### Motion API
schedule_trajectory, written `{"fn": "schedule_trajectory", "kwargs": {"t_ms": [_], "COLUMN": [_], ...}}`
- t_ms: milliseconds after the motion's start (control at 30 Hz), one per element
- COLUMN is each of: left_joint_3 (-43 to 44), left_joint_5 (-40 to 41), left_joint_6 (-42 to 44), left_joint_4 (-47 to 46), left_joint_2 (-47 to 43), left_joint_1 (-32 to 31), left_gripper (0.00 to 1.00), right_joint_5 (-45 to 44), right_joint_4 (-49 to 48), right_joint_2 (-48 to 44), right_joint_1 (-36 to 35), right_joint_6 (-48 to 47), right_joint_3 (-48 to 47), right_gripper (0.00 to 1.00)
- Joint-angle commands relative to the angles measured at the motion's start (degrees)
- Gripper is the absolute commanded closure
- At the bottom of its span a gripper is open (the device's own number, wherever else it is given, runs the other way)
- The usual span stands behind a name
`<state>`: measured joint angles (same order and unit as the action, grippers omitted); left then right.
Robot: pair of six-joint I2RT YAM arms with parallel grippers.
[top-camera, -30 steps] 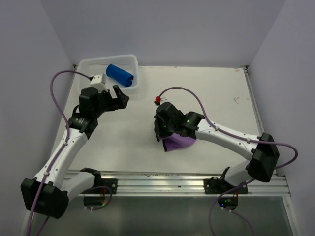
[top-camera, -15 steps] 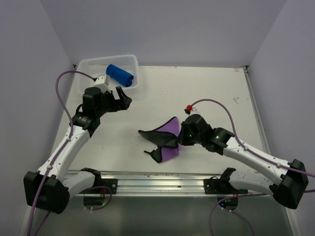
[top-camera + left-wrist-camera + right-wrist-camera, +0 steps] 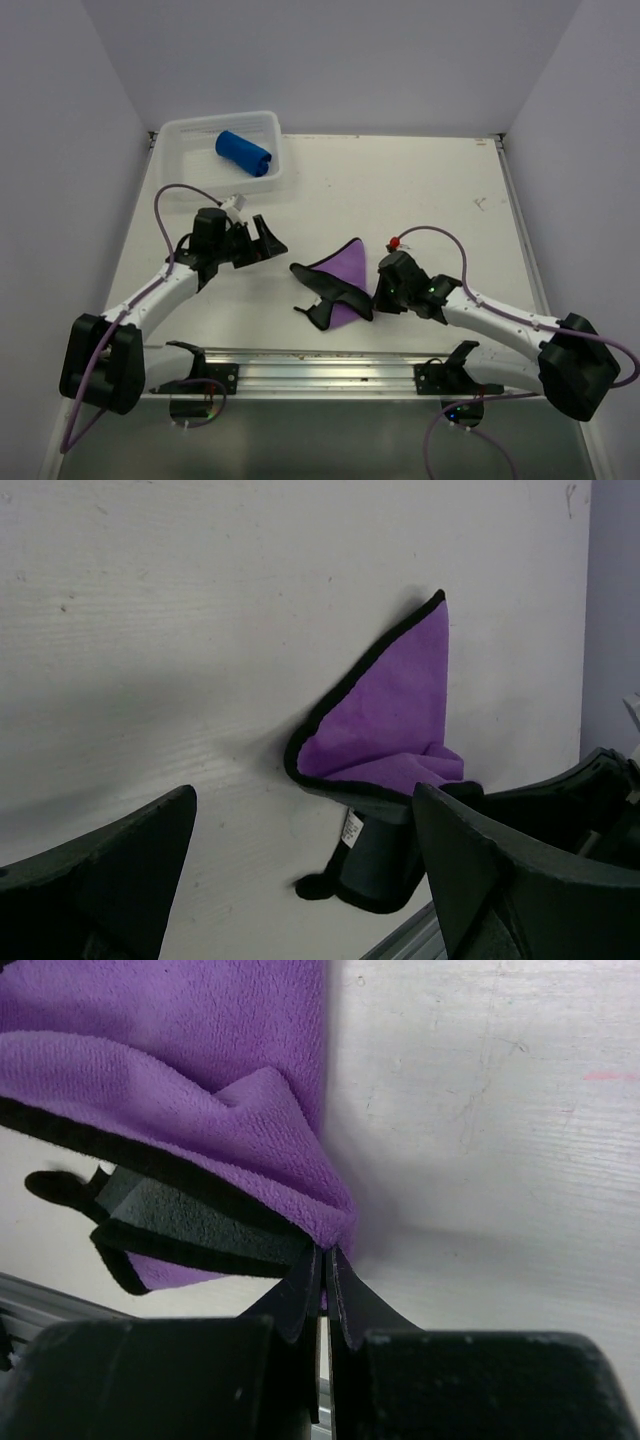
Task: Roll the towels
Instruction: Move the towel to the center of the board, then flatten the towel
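The purple towel (image 3: 343, 277) lies crumpled near the table's front middle, its dark edge and grey underside folded out at the near side. My right gripper (image 3: 376, 295) is shut on the towel's right corner (image 3: 300, 1200), low at the table, the jaws (image 3: 325, 1258) pinched on the cloth. My left gripper (image 3: 272, 241) hangs open to the left of the towel, pointing at it, apart from it. In the left wrist view the purple towel (image 3: 390, 705) sits beyond the open fingers (image 3: 303, 805). The blue towel (image 3: 244, 153) lies rolled in the basket.
The white basket (image 3: 180, 134) stands at the back left corner. A metal rail (image 3: 330, 365) runs along the table's near edge, close in front of the purple towel. Purple cables loop off both arms.
My right gripper dragged the purple towel right and down onto the table, where it partly spread out. My left arm swung from beside the basket down toward the towel.
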<state>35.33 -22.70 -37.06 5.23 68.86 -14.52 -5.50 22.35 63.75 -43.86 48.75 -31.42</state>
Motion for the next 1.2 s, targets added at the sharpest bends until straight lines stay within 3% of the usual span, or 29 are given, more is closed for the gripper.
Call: {"fn": "schedule_trajectory", "kwargs": {"t_ms": [0,367,600,733,967,1167], "left_joint_3": [-0.09,-1.5,0.18,-0.96,-5.18,-4.22], "left_joint_5": [-2.88,-0.07,4.59,6.79,7.32,10.21], "left_joint_6": [-3.63,-8.73,-9.08,-11.1,-19.01,-20.51], "left_joint_4": [-3.74,-6.19,-1.72,-2.16,-13.22,-12.8], "left_joint_2": [-2.15,-1.36,1.98,1.63,-0.13,2.51], "left_joint_1": [-1.55,-8.14,-13.59,-13.95,-13.95,-14.22], "left_gripper": [0.07,0.06,0.06,0.06,0.04,0.05], "right_joint_5": [1.72,4.44,4.88,5.23,5.23,7.08], "right_joint_4": [-6.52,-11.63,-12.59,-14.0,-15.32,-16.2], "right_joint_2": [1.55,3.05,1.12,0.15,-0.99,-2.22], "right_joint_1": [0.09,0.17,0.17,0.17,0.17,0.17], "right_joint_6": [1.78,1.7,1.79,2.05,1.61,1.61], "right_joint_3": [1.8,3.29,4.87,6.19,8.39,9.97], "right_gripper": [1.0,1.0,1.0,1.0,1.0,1.0]}}
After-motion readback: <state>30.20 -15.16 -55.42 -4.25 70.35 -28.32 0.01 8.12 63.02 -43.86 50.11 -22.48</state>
